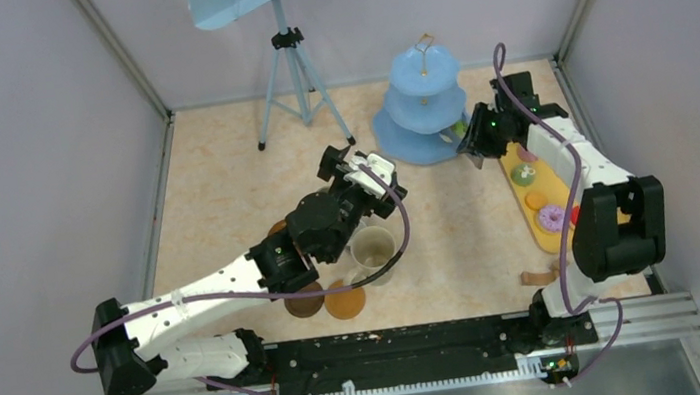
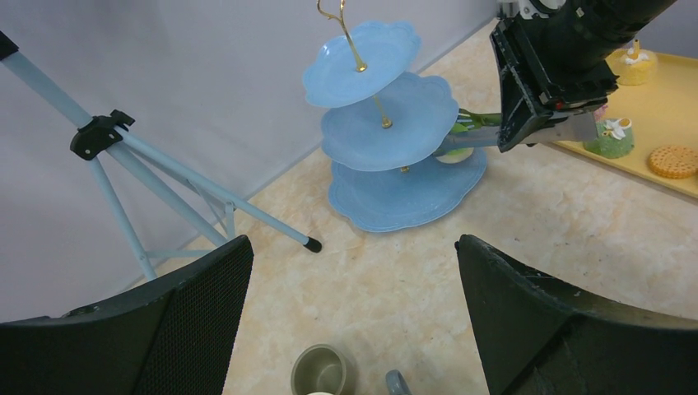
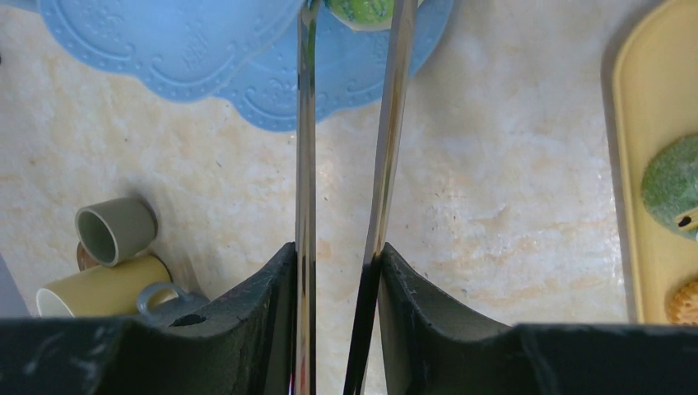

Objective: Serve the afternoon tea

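Cake stand [image 1: 428, 107] is positioned at the far side of the table. Metal tongs [image 3: 305, 164] are clamped between the fingers of the right gripper [image 3: 337, 255], so that their arms are pressed together on a green toy cake [image 3: 360, 8] at the tips. This cake is held at the stand's rim, under the middle tier and over the bottom plate; contact with the plate cannot be told. Reach is provided by the tongs, so the gripper is kept clear of the tiers. The left gripper [image 2: 354, 247] is held spread wide above the mugs [image 3: 115, 232], judged ready for a mug to be taken. Further cakes [image 1: 523, 174] are stored on the yellow tray [image 3: 634, 123].
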Action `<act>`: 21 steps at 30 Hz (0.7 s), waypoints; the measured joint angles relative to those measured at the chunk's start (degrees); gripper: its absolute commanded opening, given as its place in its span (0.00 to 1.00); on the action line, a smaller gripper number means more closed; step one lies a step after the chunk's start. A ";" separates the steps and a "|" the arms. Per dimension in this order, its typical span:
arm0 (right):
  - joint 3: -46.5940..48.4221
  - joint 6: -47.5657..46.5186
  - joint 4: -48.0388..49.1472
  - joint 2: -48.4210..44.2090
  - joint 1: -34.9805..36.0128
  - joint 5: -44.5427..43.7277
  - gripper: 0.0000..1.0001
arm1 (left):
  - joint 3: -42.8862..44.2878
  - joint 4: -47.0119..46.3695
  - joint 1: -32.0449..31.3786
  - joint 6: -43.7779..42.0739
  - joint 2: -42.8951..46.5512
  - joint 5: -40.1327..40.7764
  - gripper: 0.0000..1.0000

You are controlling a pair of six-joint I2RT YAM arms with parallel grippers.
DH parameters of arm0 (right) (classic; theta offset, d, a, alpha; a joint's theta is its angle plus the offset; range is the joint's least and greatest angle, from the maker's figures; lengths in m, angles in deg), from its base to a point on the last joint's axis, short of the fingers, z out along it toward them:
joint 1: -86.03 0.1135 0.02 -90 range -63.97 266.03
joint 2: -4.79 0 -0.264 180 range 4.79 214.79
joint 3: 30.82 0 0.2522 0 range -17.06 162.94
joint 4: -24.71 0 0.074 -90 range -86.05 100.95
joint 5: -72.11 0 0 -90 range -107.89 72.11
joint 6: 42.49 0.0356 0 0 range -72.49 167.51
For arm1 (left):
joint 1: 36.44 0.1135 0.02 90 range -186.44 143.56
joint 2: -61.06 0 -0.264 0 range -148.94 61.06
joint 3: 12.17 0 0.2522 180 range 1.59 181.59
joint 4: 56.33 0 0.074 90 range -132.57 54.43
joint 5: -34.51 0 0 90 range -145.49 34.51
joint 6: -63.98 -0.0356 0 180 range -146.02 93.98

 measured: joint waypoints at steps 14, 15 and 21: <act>6.58 -1.49 -2.91 7.10 2.84 -5.79 0.25 | 0.02 -0.26 0.00 -0.42 0.79 0.02 0.99; 6.58 -1.51 -3.08 7.10 3.02 -5.97 0.25 | 0.02 -0.28 0.00 -0.44 0.87 0.02 0.99; 6.56 -2.14 -2.99 7.10 3.37 -6.95 0.32 | 0.00 -0.31 0.00 -0.48 0.90 0.02 0.99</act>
